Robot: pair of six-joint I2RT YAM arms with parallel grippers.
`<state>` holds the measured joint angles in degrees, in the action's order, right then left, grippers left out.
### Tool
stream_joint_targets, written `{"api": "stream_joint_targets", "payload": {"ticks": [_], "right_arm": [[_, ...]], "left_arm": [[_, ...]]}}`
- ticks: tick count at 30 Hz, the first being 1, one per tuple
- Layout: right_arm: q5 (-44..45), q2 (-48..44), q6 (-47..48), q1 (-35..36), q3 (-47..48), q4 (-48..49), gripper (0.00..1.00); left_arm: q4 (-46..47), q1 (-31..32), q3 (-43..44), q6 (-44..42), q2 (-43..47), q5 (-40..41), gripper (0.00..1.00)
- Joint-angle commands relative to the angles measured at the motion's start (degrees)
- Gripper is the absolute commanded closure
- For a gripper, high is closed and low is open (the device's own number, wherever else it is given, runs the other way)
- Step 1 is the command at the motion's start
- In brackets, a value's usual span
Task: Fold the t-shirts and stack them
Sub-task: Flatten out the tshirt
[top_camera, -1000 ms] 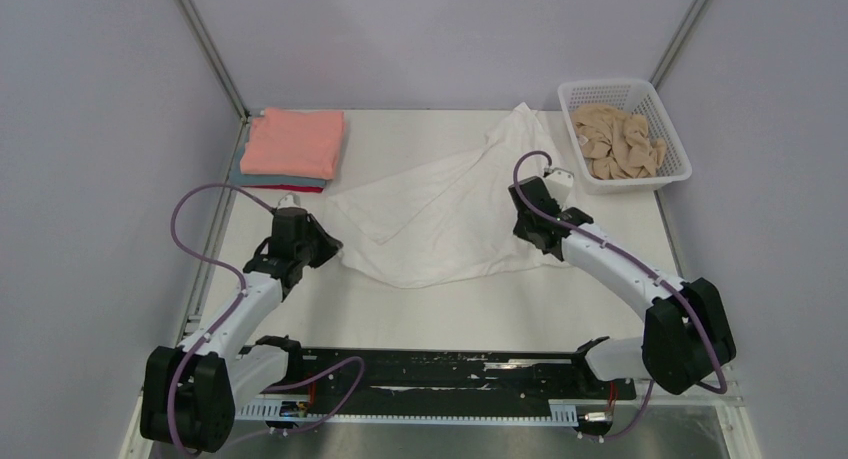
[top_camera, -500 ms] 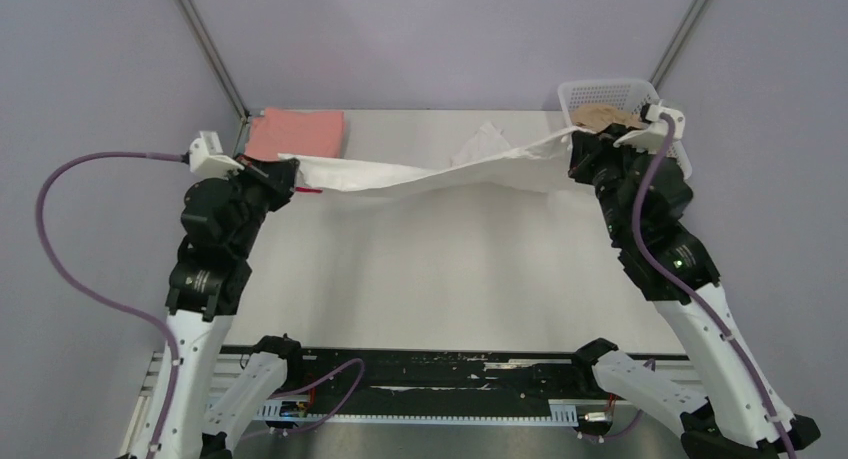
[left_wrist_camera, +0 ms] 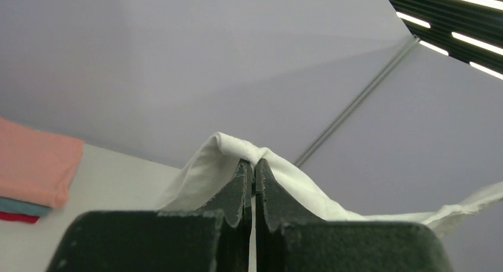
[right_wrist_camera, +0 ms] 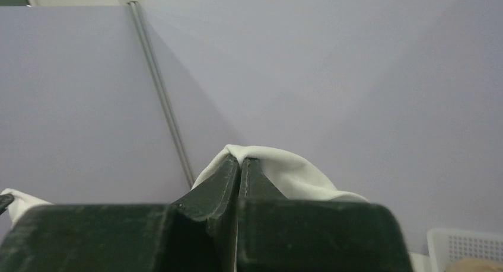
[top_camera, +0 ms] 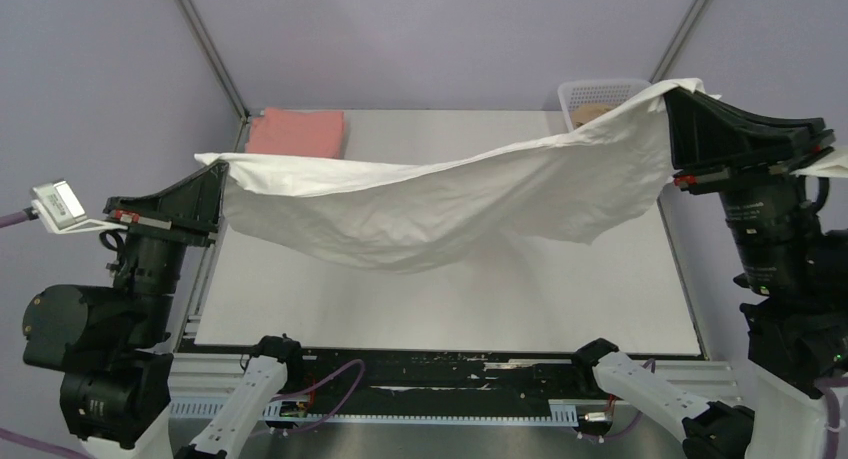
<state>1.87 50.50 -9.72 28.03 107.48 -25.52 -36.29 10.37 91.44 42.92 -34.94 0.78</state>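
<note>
- In the top external view, your white t-shirt hangs stretched across the middle of the frame, above the table, sagging in a shallow curve between the two arms.
- At the left edge of that view, the left gripper is clamped on one end of the cloth. At the upper right, the right gripper pinches the other end, which sits higher in the frame.
- At the upper right, the white mesh basket shows only its far rim above the shirt, with a bit of the tan t-shirt inside it.
- At the upper left, the folded salmon-pink t-shirt lies on the table's far corner.
- In the left wrist view, the left gripper has its fingers pressed together on a fold of the white t-shirt, which trails off to the lower right.
- At the lower left there, the salmon-pink t-shirt tops a stack, with the teal t-shirt and the red t-shirt under it.
- In the right wrist view, the right gripper is closed on a bunch of the white t-shirt.
- At the lower right corner there, you see the mesh basket with a sliver of the tan t-shirt in it.
</note>
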Motion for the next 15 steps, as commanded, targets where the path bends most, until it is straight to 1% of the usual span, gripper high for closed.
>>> {"api": "stream_joint_targets", "payload": {"ticks": [1,5,10,12,15], "right_arm": [[-8.0,0.6,1.6,-0.2,7.4,-0.5,1.0],[-8.6,-0.1,1.7,-0.2,10.0,-0.6,1.0],[-5.9,0.1,2.9,-0.2,6.4,0.0,1.0],[-3.0,0.7,3.4,-0.1,4.0,0.4,1.0],[5.9,2.3,5.1,-0.2,-0.5,2.6,1.0]], "left_arm": [[-4.9,0.0,2.4,-0.1,2.4,-1.5,1.0],[-5.4,0.0,1.9,0.6,6.2,-0.9,1.0],[-5.1,-0.1,-0.4,0.7,6.9,-1.0,1.0],[-4.7,0.0,-2.9,0.9,6.4,1.1,1.0],[-4.6,0.0,-6.4,1.3,4.5,5.6,1.0]]}}
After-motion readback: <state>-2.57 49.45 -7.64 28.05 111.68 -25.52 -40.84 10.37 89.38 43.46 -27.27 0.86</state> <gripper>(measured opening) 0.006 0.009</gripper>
